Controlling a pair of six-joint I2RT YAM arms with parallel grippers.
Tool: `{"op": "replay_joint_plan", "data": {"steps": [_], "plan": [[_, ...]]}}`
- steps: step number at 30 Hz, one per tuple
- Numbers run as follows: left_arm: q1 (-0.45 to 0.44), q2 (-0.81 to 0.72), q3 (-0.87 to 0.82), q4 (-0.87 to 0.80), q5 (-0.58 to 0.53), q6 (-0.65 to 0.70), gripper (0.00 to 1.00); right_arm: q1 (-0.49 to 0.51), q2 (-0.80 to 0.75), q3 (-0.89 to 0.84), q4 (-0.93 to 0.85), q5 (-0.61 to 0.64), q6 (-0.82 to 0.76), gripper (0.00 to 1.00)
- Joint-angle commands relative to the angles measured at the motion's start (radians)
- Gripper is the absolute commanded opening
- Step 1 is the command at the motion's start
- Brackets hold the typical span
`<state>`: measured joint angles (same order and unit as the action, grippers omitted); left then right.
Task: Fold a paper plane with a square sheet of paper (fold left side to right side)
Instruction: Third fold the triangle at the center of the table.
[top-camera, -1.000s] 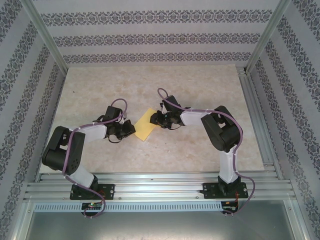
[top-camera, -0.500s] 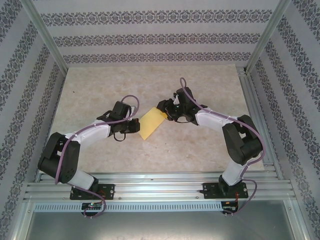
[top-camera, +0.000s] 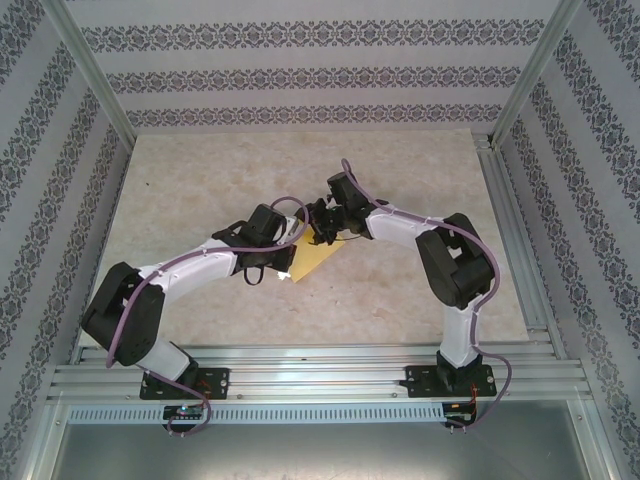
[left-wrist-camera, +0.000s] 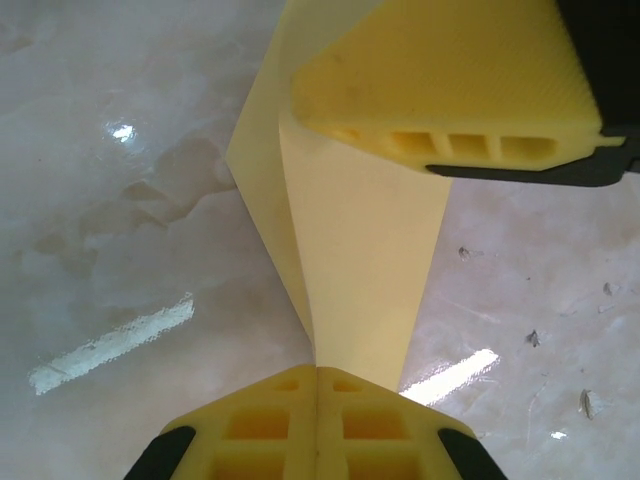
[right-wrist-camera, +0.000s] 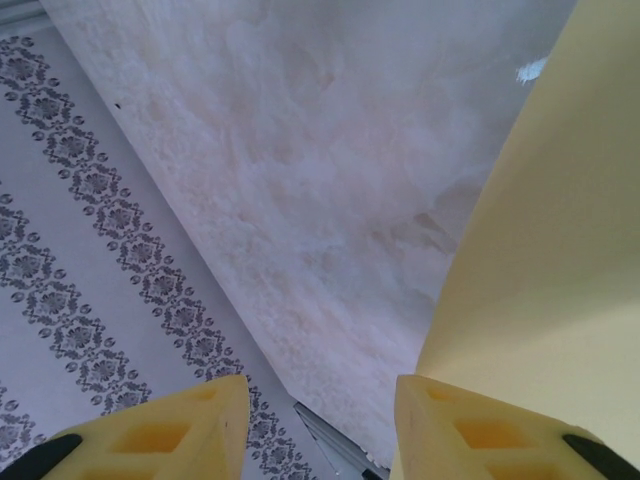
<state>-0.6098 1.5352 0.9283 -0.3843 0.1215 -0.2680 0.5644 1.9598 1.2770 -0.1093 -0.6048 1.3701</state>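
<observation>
The left jaws are pressed together on one end of the mustard-yellow sheet of paper (left-wrist-camera: 360, 270), pinching it where a crease runs down into the pads (left-wrist-camera: 270, 430). The right jaws stand spread with nothing in the gap. One finger (right-wrist-camera: 480, 425) sits right by the paper's face, and contact is hard to confirm. It is probably there to guide the flap across while the left side anchors it. The sheet is doubled along a crease, not flat, and is held raised between both arms near the middle of the desk (top-camera: 200, 170). The left-to-right fold looks under way.
</observation>
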Motion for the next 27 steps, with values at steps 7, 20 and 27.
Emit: {"op": "replay_joint_plan", "data": {"steps": [7,20,27], "plan": [[-0.038,0.051,0.056,-0.042,-0.082,0.052,0.05,0.012,0.017,0.073,-0.216,0.016,-0.101,0.42],[-0.062,0.057,0.075,-0.044,-0.099,0.061,0.06,0.025,0.059,0.143,-0.286,0.021,-0.148,0.39],[-0.068,0.068,0.077,-0.044,-0.109,0.061,0.06,0.036,0.067,0.14,-0.295,0.019,-0.159,0.31]]}}
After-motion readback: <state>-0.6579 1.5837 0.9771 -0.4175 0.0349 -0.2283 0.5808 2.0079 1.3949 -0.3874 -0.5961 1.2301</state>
